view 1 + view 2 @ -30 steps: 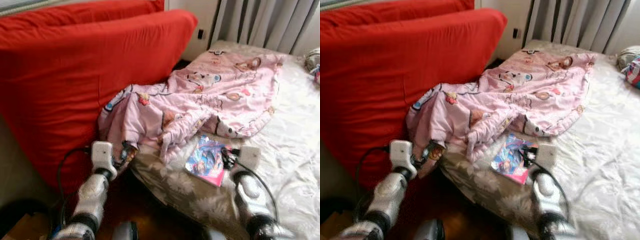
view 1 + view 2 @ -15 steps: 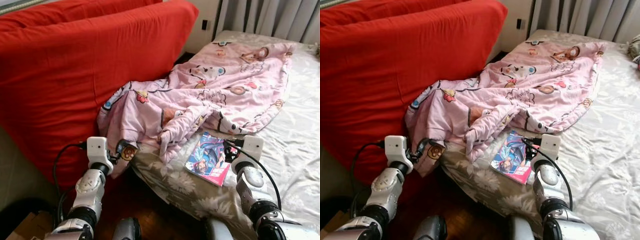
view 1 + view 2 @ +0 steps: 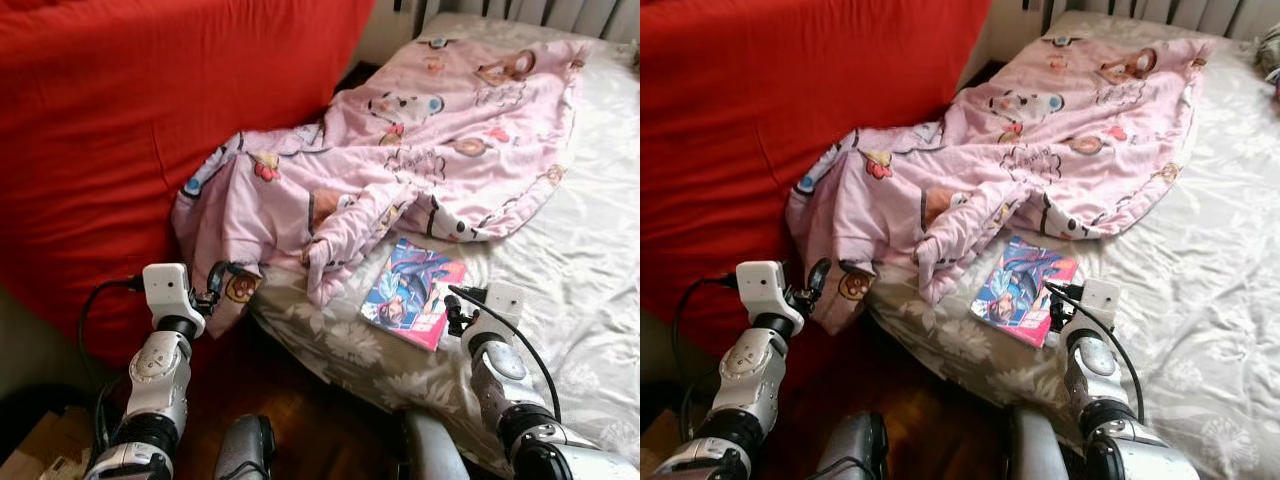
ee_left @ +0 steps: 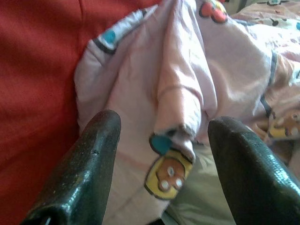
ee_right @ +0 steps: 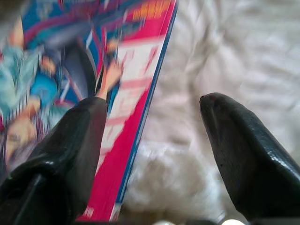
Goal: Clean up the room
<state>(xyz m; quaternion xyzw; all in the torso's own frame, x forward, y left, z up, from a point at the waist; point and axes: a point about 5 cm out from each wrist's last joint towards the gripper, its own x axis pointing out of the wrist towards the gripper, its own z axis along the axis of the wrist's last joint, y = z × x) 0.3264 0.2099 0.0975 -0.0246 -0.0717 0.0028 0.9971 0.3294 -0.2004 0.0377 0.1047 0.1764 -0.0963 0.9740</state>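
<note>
Scene: bed (image 3: 590, 270) with pale floral sheet, viewed from its near corner.

Pink blanket (image 3: 440, 150) with cartoon prints: spread rumpled across the bed, one end bunched and hanging over the mattress edge against the large red cushion (image 3: 130, 130). Hanging corner with a small bear print lies just beside the left gripper.

Magazine (image 3: 412, 292) with bright blue and pink cover: flat on the sheet near the bed edge, just below the blanket's lower fold, tilted relative to the mattress edge.

Left gripper (image 3: 222, 283): raised beside the bed, at the hanging blanket corner. Jaws spread wide in the left wrist view; dangling fold of blanket (image 4: 180, 101) sits between the two fingers (image 4: 89, 173), not clamped. Nothing held.

Right gripper (image 3: 452, 318): low over the sheet, at the near edge of the magazine. Jaws spread wide in the right wrist view; one finger (image 5: 70, 145) over the magazine cover (image 5: 70, 70), the other over bare sheet, with the magazine's pink edge lying between them. Contact with the cover cannot be told. Nothing held.

Dark wooden floor (image 3: 300, 420) visible below the mattress corner, between the two arms. Red cushion standing upright along the bed's side.
</note>
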